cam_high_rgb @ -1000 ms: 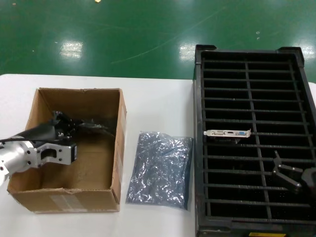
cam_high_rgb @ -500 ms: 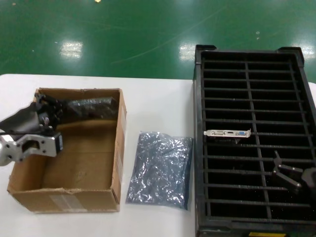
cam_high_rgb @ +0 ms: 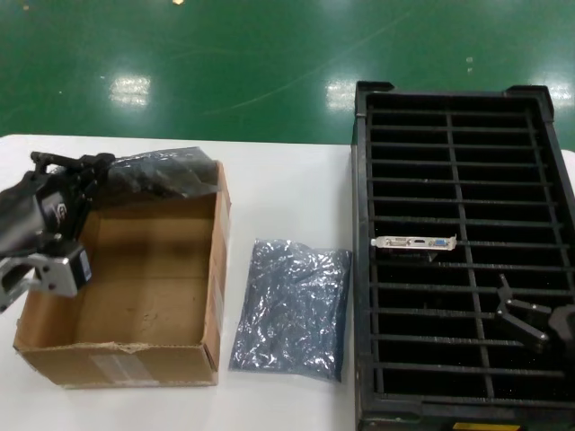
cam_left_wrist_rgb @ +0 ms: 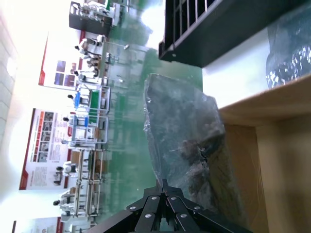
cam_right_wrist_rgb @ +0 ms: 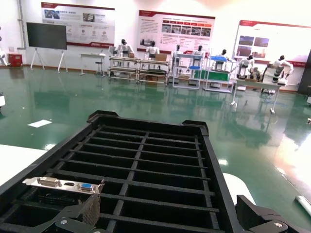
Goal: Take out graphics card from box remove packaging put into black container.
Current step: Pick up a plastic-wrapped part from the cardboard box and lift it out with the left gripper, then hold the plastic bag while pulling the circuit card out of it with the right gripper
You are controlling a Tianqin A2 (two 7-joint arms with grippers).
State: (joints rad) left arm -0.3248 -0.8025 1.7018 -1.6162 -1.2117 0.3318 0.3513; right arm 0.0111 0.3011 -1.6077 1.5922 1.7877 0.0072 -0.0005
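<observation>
Graphics-card package, a dark crinkled translucent plastic bag with a flat card inside [cam_high_rgb: 162, 175], hangs pinched at one end in my left gripper [cam_high_rgb: 85, 171], whose black fingers are clamped together on it. I see the bag lifted above the far left corner of the brown corrugated cardboard box [cam_high_rgb: 135, 359], stretching from the claw along the box's far wall. In the left wrist view the same bag [cam_left_wrist_rgb: 187, 145] rises straight out from the fingertips, with the box's open inside beside it.

Just beside the box, on the side toward the crate, a shiny grey-silver crinkled antistatic bag [cam_high_rgb: 292, 305] lies flat on the white table [cam_high_rgb: 278, 180]. Beyond that stands the large black plastic crate with slotted dividers [cam_high_rgb: 359, 269]. A small bare circuit card with a silver end bracket and a blue port [cam_high_rgb: 415, 242] sits upright in one slot of its nearer column. My right gripper [cam_high_rgb: 526, 323] hovers over the crate's other column, nearer to me than that card, with its fingers spread apart.

A pale label [cam_high_rgb: 117, 366] is on the box's near wall and a yellow one [cam_high_rgb: 485, 427] on the crate's near rim; I cannot read either.
</observation>
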